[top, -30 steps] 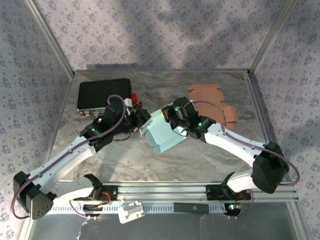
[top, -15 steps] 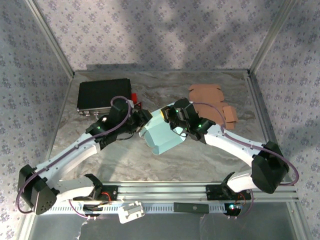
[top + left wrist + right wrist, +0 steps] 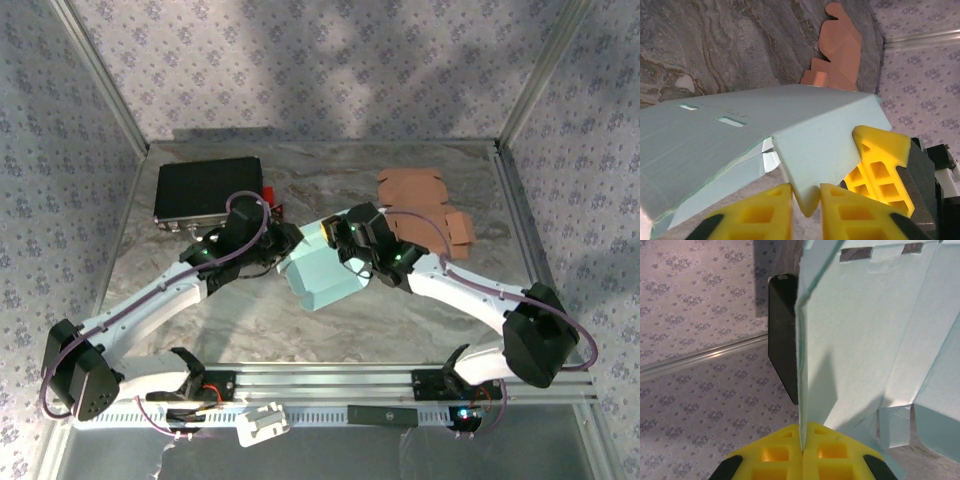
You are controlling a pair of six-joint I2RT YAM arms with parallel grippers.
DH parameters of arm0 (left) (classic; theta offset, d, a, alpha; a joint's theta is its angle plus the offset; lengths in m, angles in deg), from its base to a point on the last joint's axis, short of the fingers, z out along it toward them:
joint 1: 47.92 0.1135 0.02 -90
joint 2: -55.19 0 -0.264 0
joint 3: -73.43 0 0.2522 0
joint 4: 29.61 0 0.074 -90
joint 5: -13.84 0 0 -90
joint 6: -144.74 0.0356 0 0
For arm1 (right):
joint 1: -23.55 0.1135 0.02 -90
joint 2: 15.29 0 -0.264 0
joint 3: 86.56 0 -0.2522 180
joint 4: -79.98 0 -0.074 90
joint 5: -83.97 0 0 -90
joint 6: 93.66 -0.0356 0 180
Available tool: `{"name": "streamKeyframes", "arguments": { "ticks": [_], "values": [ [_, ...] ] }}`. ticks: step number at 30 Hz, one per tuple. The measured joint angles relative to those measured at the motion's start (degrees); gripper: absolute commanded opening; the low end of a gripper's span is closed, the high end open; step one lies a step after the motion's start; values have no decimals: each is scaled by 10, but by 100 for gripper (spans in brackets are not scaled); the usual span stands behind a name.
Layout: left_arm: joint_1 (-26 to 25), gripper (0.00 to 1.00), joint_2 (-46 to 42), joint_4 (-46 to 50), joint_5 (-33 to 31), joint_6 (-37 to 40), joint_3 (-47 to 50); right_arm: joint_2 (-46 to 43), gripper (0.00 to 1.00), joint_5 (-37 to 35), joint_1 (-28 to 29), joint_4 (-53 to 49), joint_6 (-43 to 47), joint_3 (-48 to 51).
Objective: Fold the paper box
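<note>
Marble table (image 3: 250, 320) on my screen, with the box (image 3: 325, 275) at its middle, between both arms. My left gripper (image 3: 806, 194) pinches a pointed flap in a narrow gap. My right gripper (image 3: 801, 446) is clamped tight on a panel's edge. I see a brown blank (image 3: 415, 190) lying behind it.

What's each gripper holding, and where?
The right gripper pinches the blue box by one edge. The left gripper straddles the tip of a flap; firm grip unclear.
</note>
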State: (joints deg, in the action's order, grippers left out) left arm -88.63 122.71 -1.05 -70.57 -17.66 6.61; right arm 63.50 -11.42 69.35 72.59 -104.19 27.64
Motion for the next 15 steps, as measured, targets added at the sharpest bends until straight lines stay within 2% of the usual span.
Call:
{"name": "streamKeyframes", "arguments": {
  "ticks": [1,3,6,8,12,14,15],
  "values": [
    [3,47,0,1,2,6,0,0,0,-3,2,7,-5,7],
    [13,63,-9,5,0,18,0,0,0,-5,3,12,-12,17],
    [37,64,-57,46,-12,46,0,0,0,-10,3,12,-24,28],
    [67,59,-108,65,-15,64,11,0,0,-13,3,12,-30,31],
    [191,38,-205,28,39,75,123,-6,0,-20,3,9,-44,31],
    [229,22,-192,-14,72,73,188,-14,0,-25,3,6,-55,31],
    [238,18,-172,-39,90,69,218,-19,0,-28,3,4,-63,31]
  ]
}}
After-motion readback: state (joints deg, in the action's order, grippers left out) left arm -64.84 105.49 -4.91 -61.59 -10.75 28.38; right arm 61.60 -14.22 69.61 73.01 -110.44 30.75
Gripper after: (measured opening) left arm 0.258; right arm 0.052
